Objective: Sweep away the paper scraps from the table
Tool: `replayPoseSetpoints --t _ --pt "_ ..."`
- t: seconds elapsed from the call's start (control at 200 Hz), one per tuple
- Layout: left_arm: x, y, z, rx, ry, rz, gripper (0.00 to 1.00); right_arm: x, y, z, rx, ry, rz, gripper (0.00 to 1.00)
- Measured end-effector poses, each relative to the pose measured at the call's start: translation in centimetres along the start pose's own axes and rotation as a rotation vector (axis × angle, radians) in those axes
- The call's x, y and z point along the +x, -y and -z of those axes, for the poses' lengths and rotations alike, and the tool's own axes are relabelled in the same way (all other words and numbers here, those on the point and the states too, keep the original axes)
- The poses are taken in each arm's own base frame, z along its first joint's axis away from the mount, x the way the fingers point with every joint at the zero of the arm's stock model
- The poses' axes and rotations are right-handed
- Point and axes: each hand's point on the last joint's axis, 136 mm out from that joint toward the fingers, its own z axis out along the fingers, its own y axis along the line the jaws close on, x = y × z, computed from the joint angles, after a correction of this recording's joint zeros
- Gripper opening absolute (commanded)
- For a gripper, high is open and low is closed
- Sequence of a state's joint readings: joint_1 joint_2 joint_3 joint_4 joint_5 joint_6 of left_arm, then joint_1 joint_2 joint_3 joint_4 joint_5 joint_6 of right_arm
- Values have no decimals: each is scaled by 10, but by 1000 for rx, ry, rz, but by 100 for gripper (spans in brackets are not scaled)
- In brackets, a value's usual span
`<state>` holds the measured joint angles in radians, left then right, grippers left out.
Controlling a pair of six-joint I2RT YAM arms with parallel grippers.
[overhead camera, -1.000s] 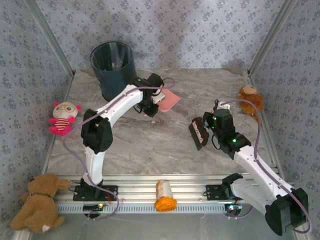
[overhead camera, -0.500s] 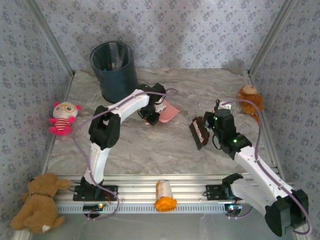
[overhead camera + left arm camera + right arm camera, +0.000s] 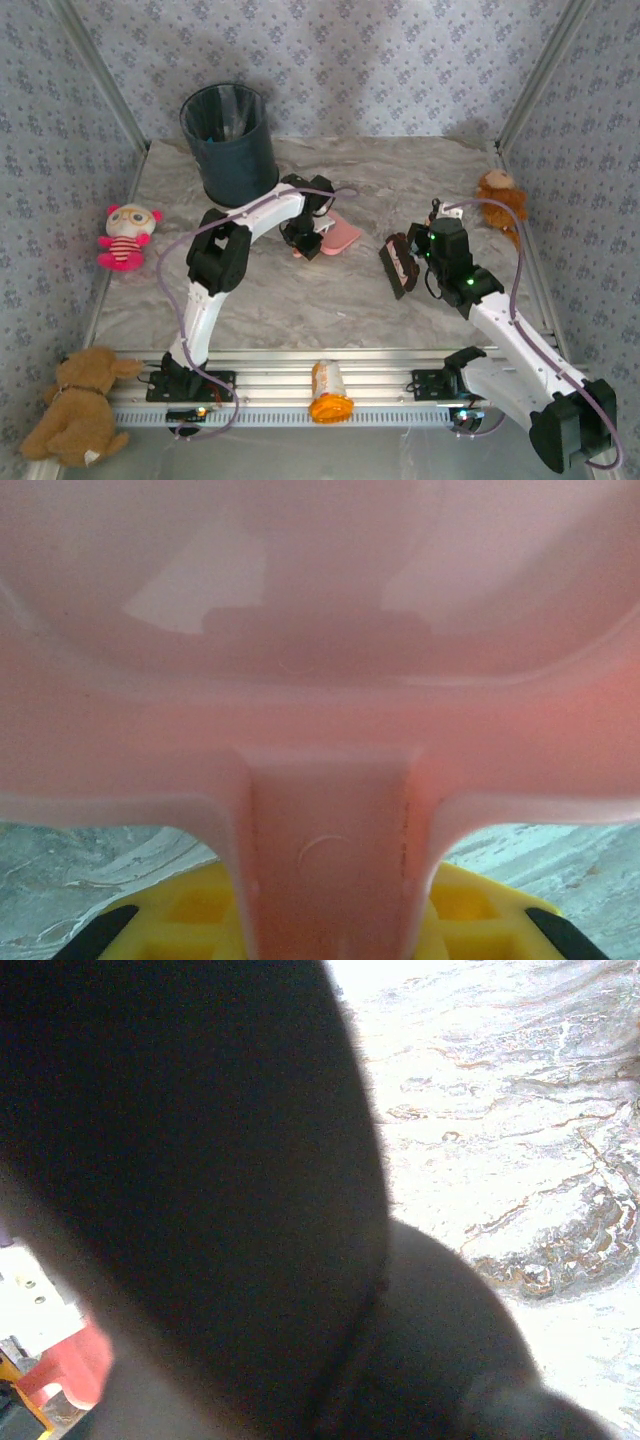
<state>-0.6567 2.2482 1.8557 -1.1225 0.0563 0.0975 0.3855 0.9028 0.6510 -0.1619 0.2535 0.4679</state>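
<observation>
1. Table (image 3: 300, 300): grey-beige marble veining, aluminium rail along the 6 o'clock edge.
2. Left gripper (image 3: 305, 240): near centre, clamped on the handle of pink dustpan (image 3: 342, 236), pan toward 3 o'clock.
3. Right gripper (image 3: 420, 255): toward 3 o'clock, closed on dark brush (image 3: 398, 266).
4. Dark bin (image 3: 230, 140): at 11 o'clock.

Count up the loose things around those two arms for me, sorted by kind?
3 soft toys: pink doll, brown bear, orange plush
1 waste bin
1 pink dustpan
1 brush
1 orange bottle
Total: 7
</observation>
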Motion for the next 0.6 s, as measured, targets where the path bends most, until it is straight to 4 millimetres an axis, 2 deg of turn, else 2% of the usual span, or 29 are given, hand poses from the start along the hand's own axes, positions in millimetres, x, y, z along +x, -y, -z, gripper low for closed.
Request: replayPoseSetpoints --t 0.18,0.6 --pt "1 0 -1 -1 -2 0 23 0 0 0 0 0 0 0" --pt "9 -6 -8 -32 -35 -7 43 0 1 0 3 0 -2 0"
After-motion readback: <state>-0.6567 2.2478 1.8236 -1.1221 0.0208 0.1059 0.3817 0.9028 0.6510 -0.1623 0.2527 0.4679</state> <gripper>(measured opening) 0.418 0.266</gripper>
